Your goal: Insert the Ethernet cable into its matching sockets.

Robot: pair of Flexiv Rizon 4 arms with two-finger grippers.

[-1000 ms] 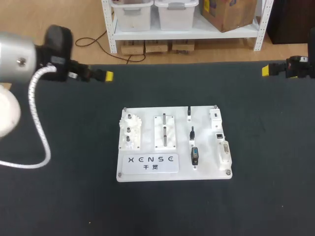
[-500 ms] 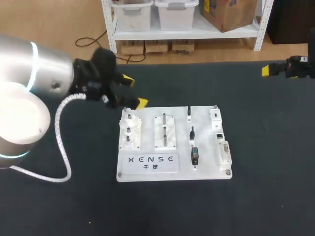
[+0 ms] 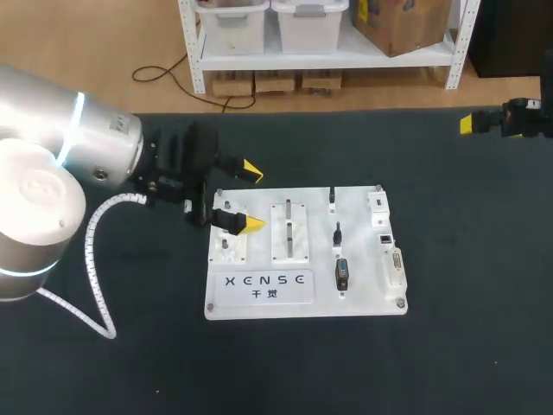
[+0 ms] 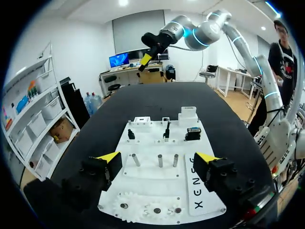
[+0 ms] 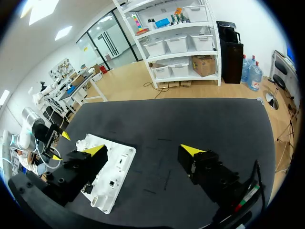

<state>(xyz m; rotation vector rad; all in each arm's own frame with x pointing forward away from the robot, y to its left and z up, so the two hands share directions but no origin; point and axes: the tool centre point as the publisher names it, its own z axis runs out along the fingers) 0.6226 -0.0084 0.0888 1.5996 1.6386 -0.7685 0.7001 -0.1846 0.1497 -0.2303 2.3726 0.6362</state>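
Above the board's [image 3: 259,298] left end the left gripper [image 3: 251,198] hangs open, empty; the Ethernet socket [image 3: 384,237] sits at its right end.

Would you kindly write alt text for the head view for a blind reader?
The left gripper, open, hovers over the left end of a white socket board on a black table; the right gripper is at the far right.

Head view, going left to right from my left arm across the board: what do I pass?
left pincer → peg block → black connector → white socket blocks → right pincer
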